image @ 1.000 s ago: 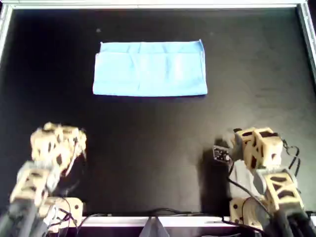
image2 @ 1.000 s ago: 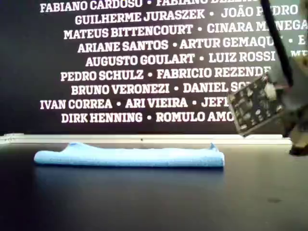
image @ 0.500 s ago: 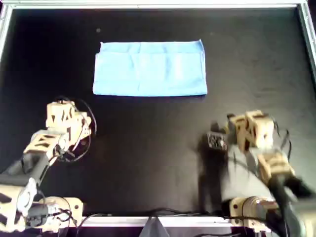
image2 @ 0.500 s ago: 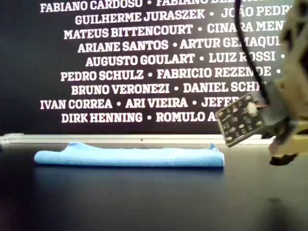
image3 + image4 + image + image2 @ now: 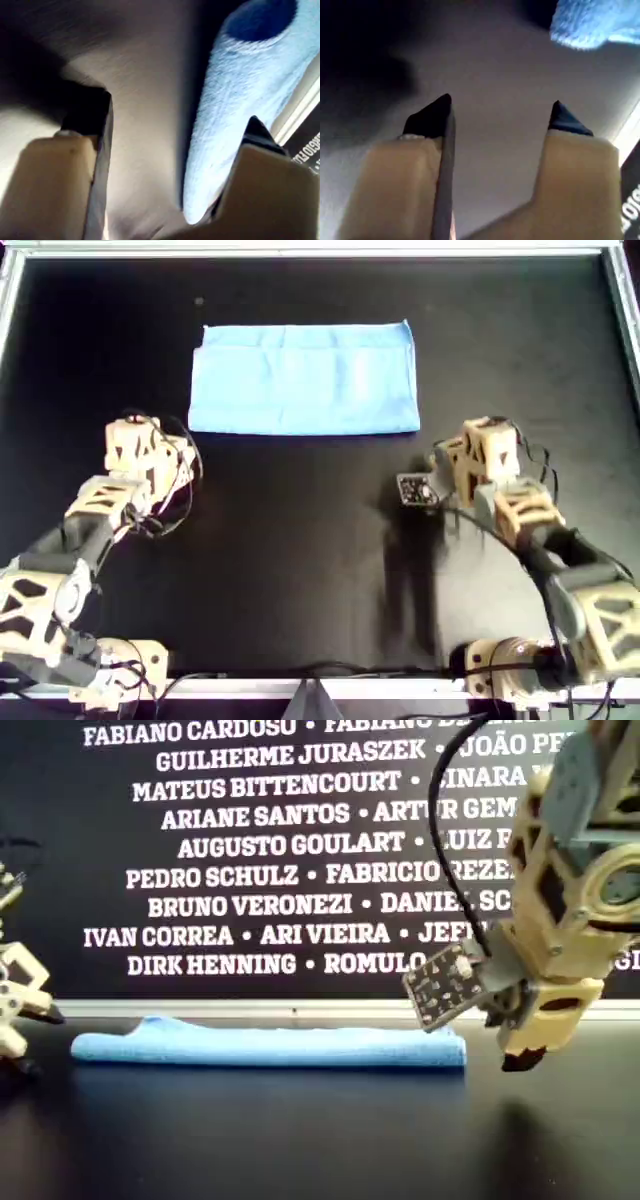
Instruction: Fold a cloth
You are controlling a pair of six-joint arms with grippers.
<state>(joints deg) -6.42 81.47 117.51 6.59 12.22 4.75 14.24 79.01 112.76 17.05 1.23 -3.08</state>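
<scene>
The cloth lies already folded into a flat rectangle near the table's far edge. Looks like another fold remains. Left gripper and right gripper hover just short of it, jaws apart, holding nothing.

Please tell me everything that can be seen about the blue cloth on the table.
The cloth is light blue, thin and soft-looking, with faint crease lines. It lies flat on the black table as a wide rectangle, apparently already folded once: the exterior view shows a low, slightly thick layer with rounded ends. It sits toward the top of the overhead view, near the middle. Nothing touches it except the table; the left gripper and right gripper are open and apart from it.
</scene>
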